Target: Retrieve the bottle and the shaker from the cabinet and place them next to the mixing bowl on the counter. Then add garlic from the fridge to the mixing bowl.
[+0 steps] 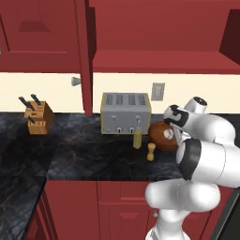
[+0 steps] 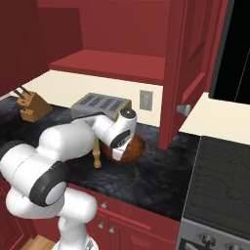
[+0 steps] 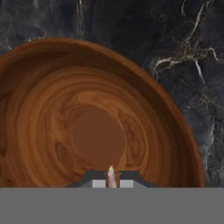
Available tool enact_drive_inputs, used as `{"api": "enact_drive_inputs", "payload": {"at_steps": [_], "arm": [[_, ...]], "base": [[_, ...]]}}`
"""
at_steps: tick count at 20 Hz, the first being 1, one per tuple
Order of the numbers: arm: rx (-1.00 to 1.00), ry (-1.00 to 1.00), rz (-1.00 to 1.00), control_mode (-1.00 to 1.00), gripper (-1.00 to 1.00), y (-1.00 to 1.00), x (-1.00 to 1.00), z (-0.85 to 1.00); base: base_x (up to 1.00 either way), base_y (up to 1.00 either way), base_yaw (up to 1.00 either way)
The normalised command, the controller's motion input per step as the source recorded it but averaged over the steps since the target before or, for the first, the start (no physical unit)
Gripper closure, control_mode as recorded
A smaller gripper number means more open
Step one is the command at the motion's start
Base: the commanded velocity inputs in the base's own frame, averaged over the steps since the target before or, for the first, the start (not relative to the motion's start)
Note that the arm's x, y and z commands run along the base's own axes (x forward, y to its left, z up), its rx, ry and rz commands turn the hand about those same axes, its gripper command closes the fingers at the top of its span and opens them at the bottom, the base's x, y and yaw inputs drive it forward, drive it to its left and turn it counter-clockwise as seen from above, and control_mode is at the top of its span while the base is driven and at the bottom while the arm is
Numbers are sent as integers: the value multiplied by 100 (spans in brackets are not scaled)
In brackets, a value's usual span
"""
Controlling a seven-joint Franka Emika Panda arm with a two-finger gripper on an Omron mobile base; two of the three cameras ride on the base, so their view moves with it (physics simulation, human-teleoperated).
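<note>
The wooden mixing bowl (image 3: pixel 92 118) lies right under my hand, its inside bare. My gripper (image 3: pixel 112 180) is shut on a small pale garlic (image 3: pixel 111 173) pinched between its tips, over the inside of the bowl. In the left base view the bowl (image 1: pixel 161 134) sits on the dark counter, partly behind my arm. The yellowish bottle (image 1: pixel 137 138) and the small wooden shaker (image 1: pixel 151 151) stand just left of it. In the right base view the shaker (image 2: pixel 97 158) stands beside the bowl (image 2: pixel 133 148), and my hand points down into the bowl.
A silver toaster (image 1: pixel 125 112) stands behind the bottle. A knife block (image 1: pixel 38 117) sits at the far left. An open red cabinet door (image 1: pixel 85 56) hangs above the counter. A stove (image 2: pixel 219 180) lies to the right.
</note>
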Motion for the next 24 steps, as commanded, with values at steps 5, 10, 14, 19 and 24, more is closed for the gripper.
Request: {"api": "enact_drive_inputs", "payload": {"at_steps": [5, 10, 14, 19, 24], "arm": [[-2, 7, 0, -100, 100, 0, 19, -18], [-2, 7, 0, -100, 100, 0, 19, -16], [-1, 7, 0, -100, 100, 0, 19, -14], [-2, 8, -1, -100, 100, 0, 20, -10], [0, 6, -1, -100, -100, 0, 9, -2]], "base": [[0, 0, 0], [0, 0, 0], [0, 0, 0], [0, 0, 0], [0, 0, 0]]}}
